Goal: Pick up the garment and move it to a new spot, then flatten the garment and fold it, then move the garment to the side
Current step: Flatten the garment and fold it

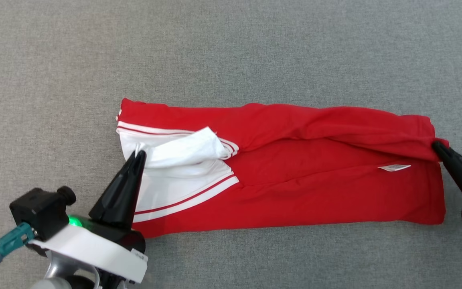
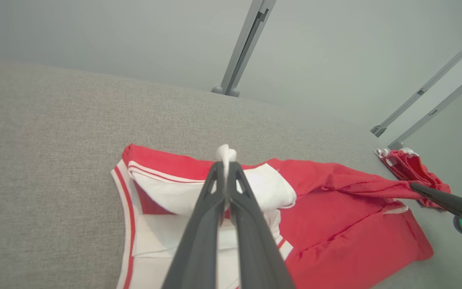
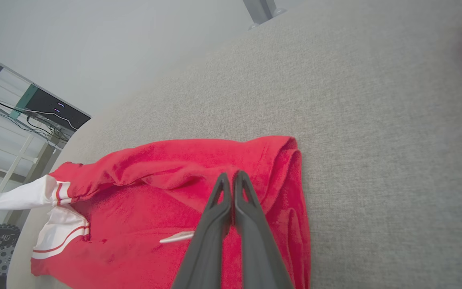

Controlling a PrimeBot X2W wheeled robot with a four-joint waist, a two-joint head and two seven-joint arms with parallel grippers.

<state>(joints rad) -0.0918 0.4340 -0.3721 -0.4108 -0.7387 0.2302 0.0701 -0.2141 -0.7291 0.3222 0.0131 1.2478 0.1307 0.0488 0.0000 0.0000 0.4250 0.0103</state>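
Two grippers, both clamped on garment (image 1: 295, 192). Red garment with white, red-striped left end lies stretched left-right across middle of grey fabric-covered table (image 1: 231, 48). Partly folded: upper red layer lapped over lower one. Left gripper (image 1: 139, 154) fingers shut, pinching white flap (image 1: 187, 148) at garment's left end, flap raised off layer below. Right gripper (image 1: 437, 145) fingers shut, pinching red folded edge at right end. Small white label (image 1: 393, 167) on red near right end. Another red cloth (image 2: 411, 168) lies apart, beyond right end.
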